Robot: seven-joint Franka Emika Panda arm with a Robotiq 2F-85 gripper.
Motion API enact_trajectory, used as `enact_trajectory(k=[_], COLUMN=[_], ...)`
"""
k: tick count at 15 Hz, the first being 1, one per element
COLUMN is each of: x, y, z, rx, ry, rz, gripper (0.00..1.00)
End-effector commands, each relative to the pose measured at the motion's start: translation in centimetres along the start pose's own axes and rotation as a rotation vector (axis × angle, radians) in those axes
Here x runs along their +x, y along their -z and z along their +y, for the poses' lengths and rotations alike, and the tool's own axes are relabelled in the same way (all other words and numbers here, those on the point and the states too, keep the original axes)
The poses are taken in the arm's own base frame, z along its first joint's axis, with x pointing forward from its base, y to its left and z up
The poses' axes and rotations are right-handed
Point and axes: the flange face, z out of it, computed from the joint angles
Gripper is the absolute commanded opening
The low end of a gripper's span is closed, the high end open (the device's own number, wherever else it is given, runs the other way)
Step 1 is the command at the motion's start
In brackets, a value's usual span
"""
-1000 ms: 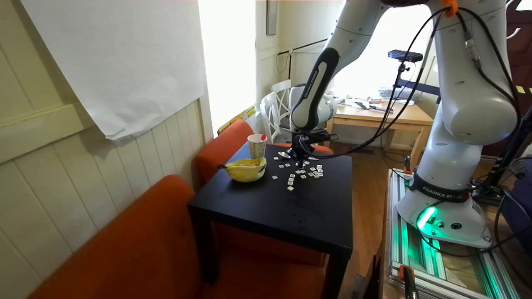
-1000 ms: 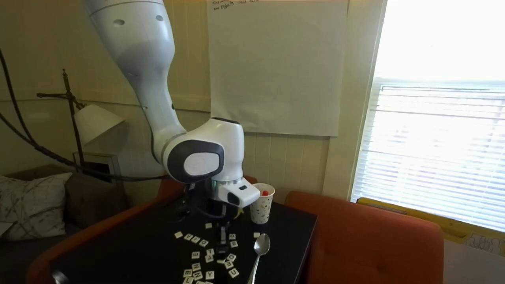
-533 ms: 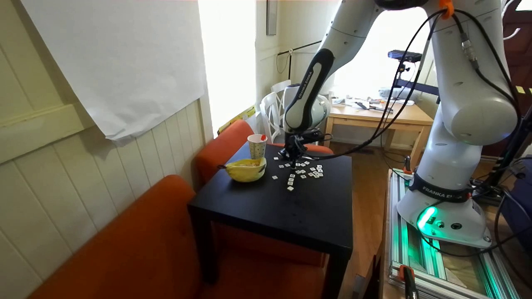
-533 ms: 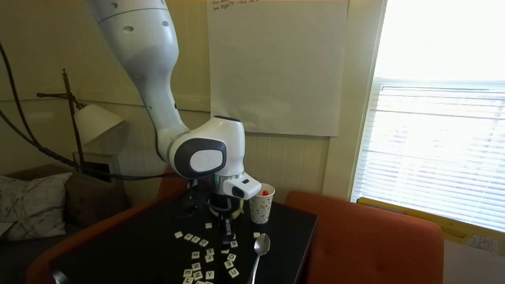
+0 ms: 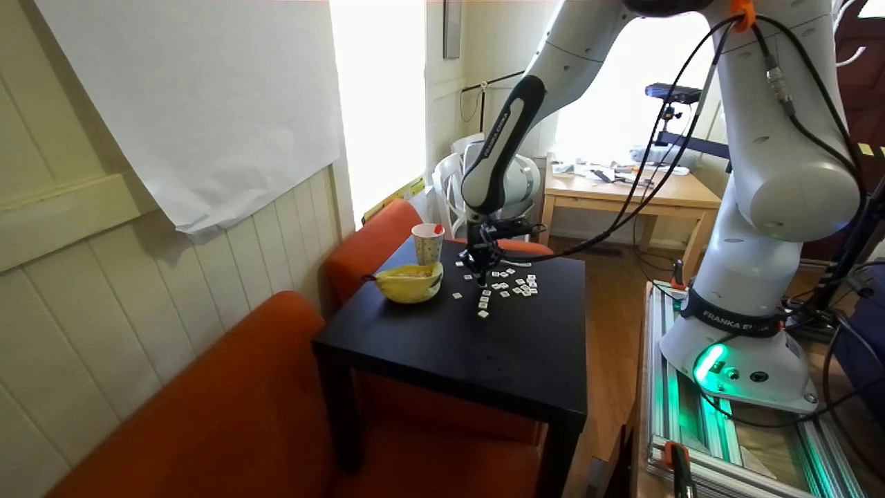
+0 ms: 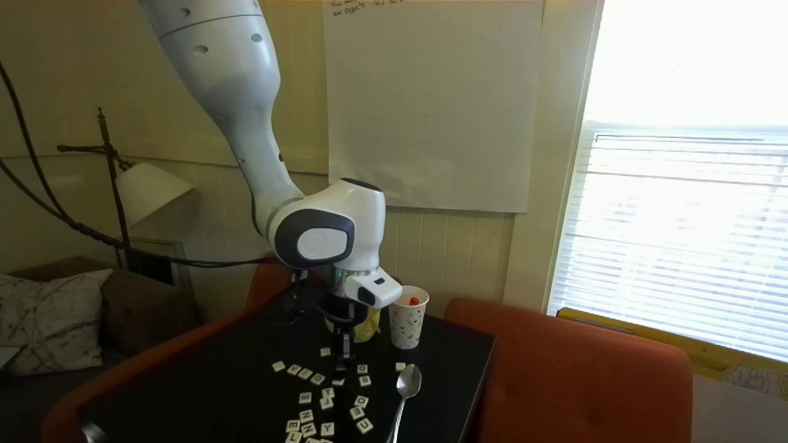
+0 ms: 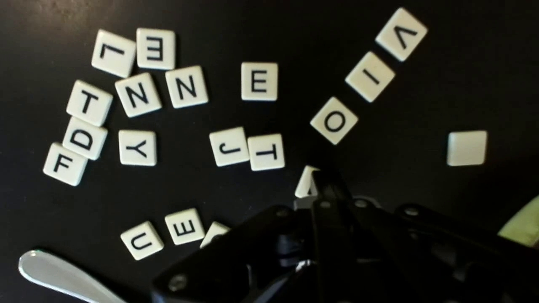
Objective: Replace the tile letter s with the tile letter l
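White letter tiles lie scattered on the black table. In the wrist view a tile l sits at the upper left, beside an E. In an exterior view a tile that looks like the letter s lies to the right of my gripper; the wrist view does not show it. My gripper is shut low over the table, its fingers together. A partly covered tile lies right at the fingertips; its letter cannot be read. Whether the fingers press on it I cannot tell. Tiles V, I, O form a slanted row nearby.
Tiles J and T lie close to the fingertips, and a blank tile is at the right. A spoon, a paper cup and a yellow bowl also stand or lie on the table.
The shut gripper has moved low across the table, away from the U and E tiles towards the V, I, O row. The tile at its fingertips has slid along with it.
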Motion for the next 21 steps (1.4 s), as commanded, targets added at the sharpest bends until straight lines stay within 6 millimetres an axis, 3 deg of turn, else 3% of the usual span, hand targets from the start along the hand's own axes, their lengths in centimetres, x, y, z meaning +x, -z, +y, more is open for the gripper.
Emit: enact_trajectory(k=[1, 14, 21], x=[0.5, 1.1, -0.8], y=[-0.5, -1.5, 2.5], z=[0.6, 3.7, 4.7], rx=[0.033, 0.103, 0.178], ry=[-0.139, -0.780, -0.868], rz=[-0.088, -0.139, -0.061], gripper=[0.00, 0.00, 0.00])
